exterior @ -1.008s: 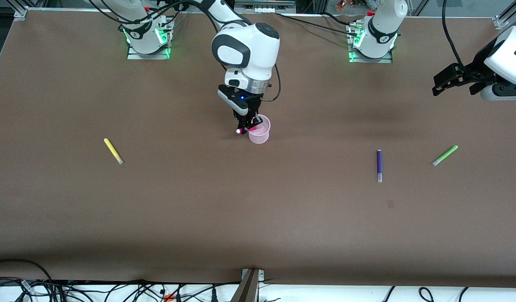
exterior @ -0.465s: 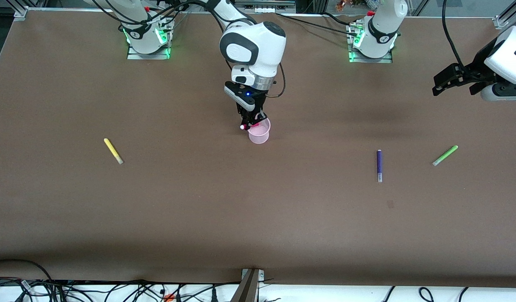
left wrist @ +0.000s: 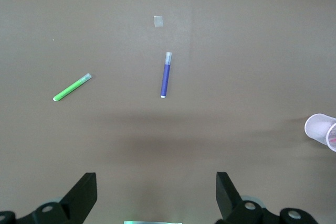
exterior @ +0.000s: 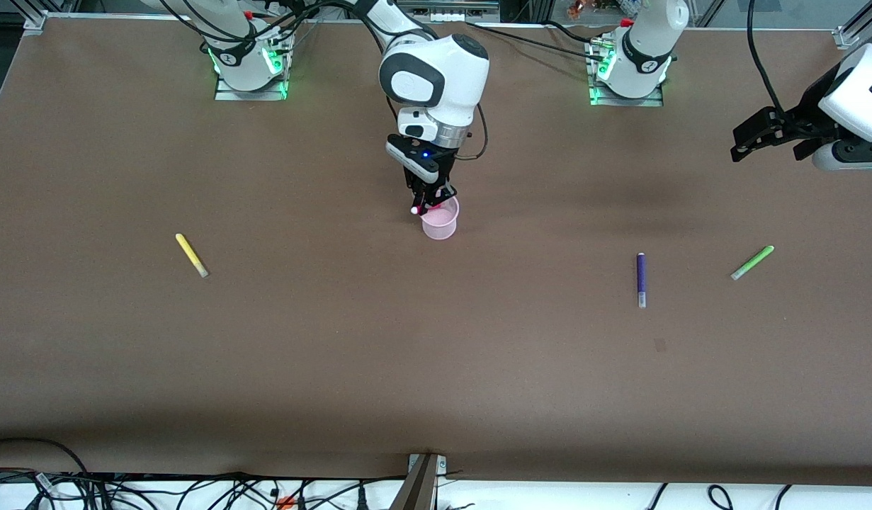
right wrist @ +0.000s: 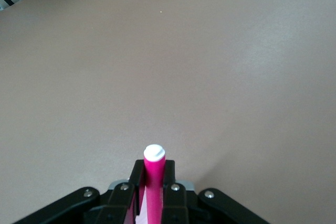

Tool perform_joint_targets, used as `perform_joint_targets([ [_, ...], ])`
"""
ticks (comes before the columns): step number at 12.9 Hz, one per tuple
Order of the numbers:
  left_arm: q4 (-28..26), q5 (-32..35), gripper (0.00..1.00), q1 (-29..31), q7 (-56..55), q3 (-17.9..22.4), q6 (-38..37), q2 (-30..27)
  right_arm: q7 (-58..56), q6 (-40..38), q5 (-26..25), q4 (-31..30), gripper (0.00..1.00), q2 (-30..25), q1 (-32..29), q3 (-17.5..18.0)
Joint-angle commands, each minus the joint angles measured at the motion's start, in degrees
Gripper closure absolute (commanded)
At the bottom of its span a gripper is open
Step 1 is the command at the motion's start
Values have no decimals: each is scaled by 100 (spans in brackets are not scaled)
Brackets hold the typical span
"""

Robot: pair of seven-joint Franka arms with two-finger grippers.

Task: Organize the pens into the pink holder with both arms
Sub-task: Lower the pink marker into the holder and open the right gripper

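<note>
My right gripper point(exterior: 427, 204) is shut on the magenta pen point(exterior: 420, 209), held tilted over the rim of the pink holder point(exterior: 440, 221) in the middle of the table; the right wrist view shows the pen point(right wrist: 154, 182) between the fingers, white end out. The yellow pen point(exterior: 191, 255) lies toward the right arm's end. The dark purple pen point(exterior: 641, 279) and the light green pen point(exterior: 752, 262) lie toward the left arm's end, both also in the left wrist view, purple pen point(left wrist: 165, 74), green pen point(left wrist: 72, 87). My left gripper point(exterior: 744, 142) waits open, high over the table's end.
The table is a bare brown surface point(exterior: 436, 354). The arm bases point(exterior: 248, 64) stand along its edge farthest from the front camera. A small pale patch point(exterior: 660, 345) marks the surface nearer the camera than the purple pen. Cables run along the near edge.
My right gripper has turned the magenta pen from nearly level to steeper, shifting slightly toward the left arm's end over the holder. The left arm has not moved.
</note>
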Motion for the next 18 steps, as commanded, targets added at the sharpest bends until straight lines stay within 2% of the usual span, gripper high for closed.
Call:
perform_joint_targets([
  [1, 121, -51, 0, 25, -47, -11, -17, 34, 98, -113, -259, 142, 69, 96, 111, -106],
  [3, 121, -51, 0, 25, -47, -11, -17, 34, 80, -113, -321, 142, 36, 88, 111, -159],
  [4, 121, -51, 0, 25, -47, -11, -17, 34, 62, -113, -321, 151, 29, 79, 102, -176],
  [6, 139, -51, 0, 25, -47, -11, -17, 52, -304, -113, -321, 160, 20, -17, 76, -290],
  [8, 165, -51, 0, 8, -64, -2, -26, 61, -1303, -235, -146, 265, 18, -376, 49, -614],
  [9, 148, -51, 0, 16, -73, -2, -35, 69, -1857, -315, 151, 274, 15, -561, -12, -712],
  [10, 148, -51, 0, 16, -91, -10, -26, 87, -2472, -315, 597, 292, 6, -676, -143, -765],
  [11, 148, -51, 0, 16, -117, -11, -35, 96, -3156, -333, 1019, 361, 1, -747, -257, -800],
  [13, 165, -42, 0, -28, -100, -54, -296, 367, -4527, -385, 1985, 467, 1, -957, -433, -1054],
  [16, 200, 19, 0, -2, -82, -46, -342, 657, -6697, -823, 3445, 573, 1, -1213, -443, -1800],
  [18, 332, 142, 0, 8, -82, -11, -351, 824, -8070, -1454, 4193, 783, 1, -1284, -443, -2388],
])
